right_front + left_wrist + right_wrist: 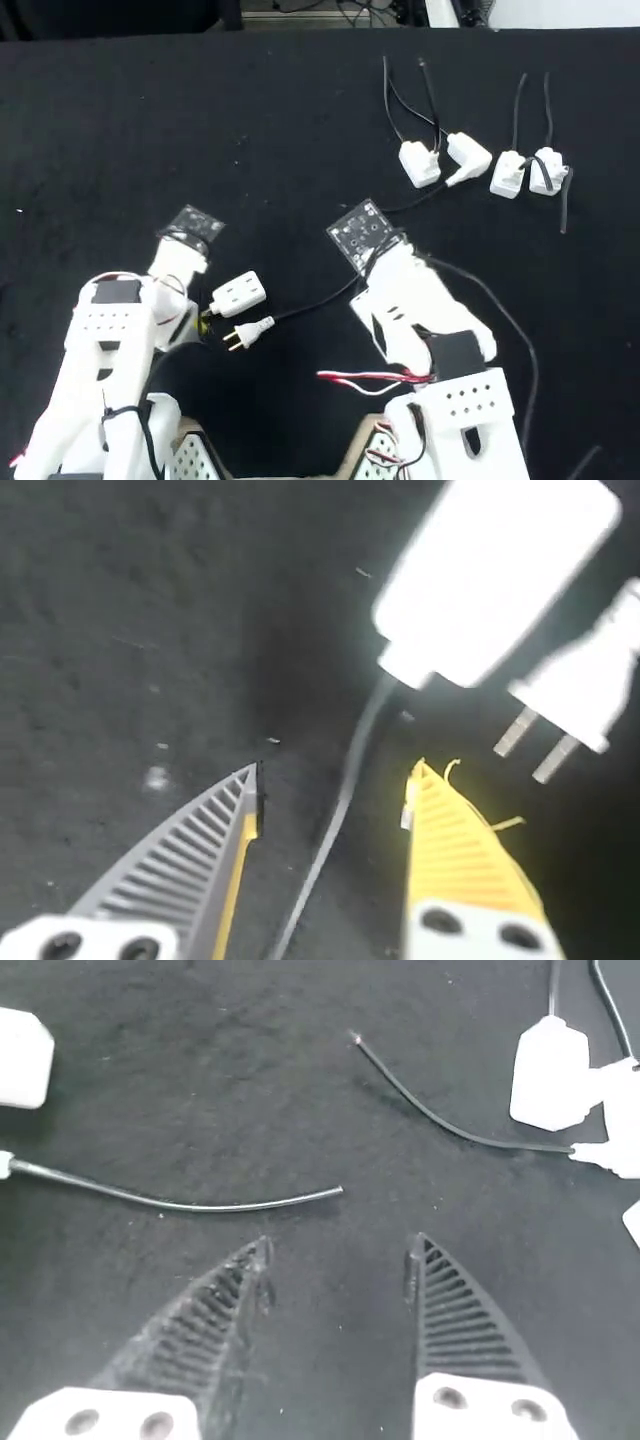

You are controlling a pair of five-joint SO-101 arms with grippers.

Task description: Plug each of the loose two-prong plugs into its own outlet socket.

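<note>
A white outlet block (240, 292) lies on the black table, with a loose white two-prong plug (250, 333) just in front of it, prongs bare. In the left wrist view the outlet block (495, 575) and the plug (590, 685) lie just past my left gripper (333, 772). That gripper is open, and a thin black cable (340, 810) runs between its fingers. My right gripper (341, 1242) is also open over bare table, short of the plug's cable (180, 1200). Several more white plugs and sockets (468, 155) lie at the far right.
Thin black cables (400, 100) trail from the far-right cluster toward the back edge. One white piece (550, 1070) and a cabled plug (610, 1150) lie beyond the right gripper. Red and white wires (370, 378) hang by the right arm's base.
</note>
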